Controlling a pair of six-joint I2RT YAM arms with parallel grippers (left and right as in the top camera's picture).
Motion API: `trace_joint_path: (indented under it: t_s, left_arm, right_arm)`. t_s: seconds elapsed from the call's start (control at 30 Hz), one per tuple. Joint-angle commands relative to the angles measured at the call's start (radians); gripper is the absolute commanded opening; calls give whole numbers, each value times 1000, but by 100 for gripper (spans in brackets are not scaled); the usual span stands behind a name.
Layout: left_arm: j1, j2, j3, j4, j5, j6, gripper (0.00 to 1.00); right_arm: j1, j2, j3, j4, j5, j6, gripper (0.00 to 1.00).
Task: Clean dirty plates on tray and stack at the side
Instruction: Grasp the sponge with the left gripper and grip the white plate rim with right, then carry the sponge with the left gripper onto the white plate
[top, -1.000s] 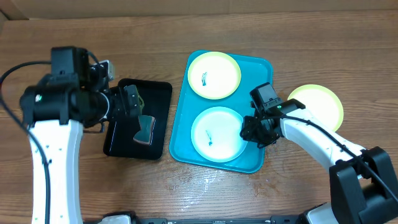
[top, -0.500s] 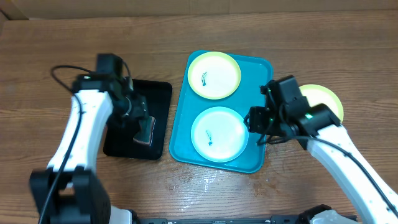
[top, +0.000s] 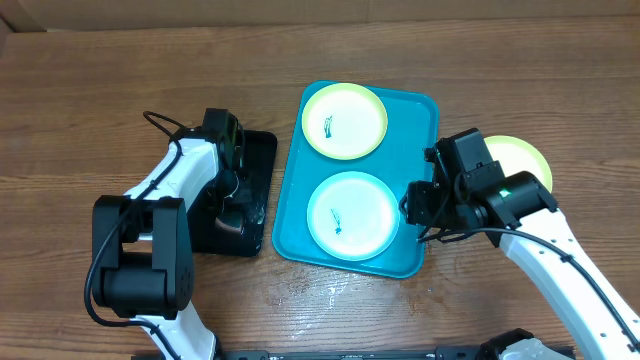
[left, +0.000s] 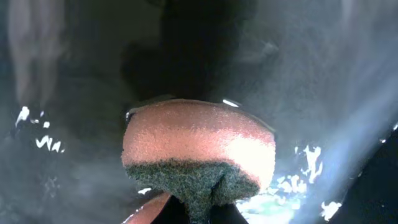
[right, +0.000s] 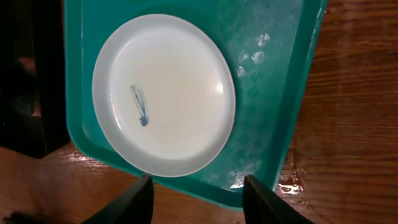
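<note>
The turquoise tray (top: 420, 115) holds two plates, each with a dark teal smudge: a pale yellow-green plate (top: 344, 120) at the back and a white-bluish plate (top: 352, 215) in front. Another yellow-green plate (top: 525, 160) lies on the table to the right, partly hidden by my right arm. My left gripper (top: 231, 200) is down in the black tray (top: 258, 150), shut on the orange-and-green sponge (left: 199, 146). My right gripper (right: 198, 193) stands open above the tray's rim (right: 186, 190), just beside the white-bluish plate (right: 180, 81), holding nothing.
The black tray lies directly left of the turquoise tray and is wet. Water spots glisten on the turquoise tray's floor (right: 258, 53) and on the wooden table (right: 292, 185) beside it. A cardboard edge runs along the back of the table.
My left arm has come down into the black tray and its jaws have closed on the sponge. My right gripper has opened wider and risen well up above the tray's right side.
</note>
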Motion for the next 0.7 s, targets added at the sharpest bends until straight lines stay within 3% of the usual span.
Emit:
trace_joint_path:
  t_s: [0.0,0.23,0.37,0.53,0.67]
  left_arm:
    - [-9,43,5,-14,24,1,4]
    - [-9,-13,111,-131,35,1,4]
    - [-9,-58,198,-212,51,2,4]
    - [-9,-128,308,-294,108,3,4]
    - [-11,-175,362,-317,237,30,4]
  right_arm:
    - [-7,37,-13,5,95,90,48]
    - [-30,173,-13,61,146,142,56]
    - [-68,273,-13,113,132,132,56]
    - [-92,358,-13,217,-114,-124,56]
    - [-80,415,-13,245,-107,-148,56]
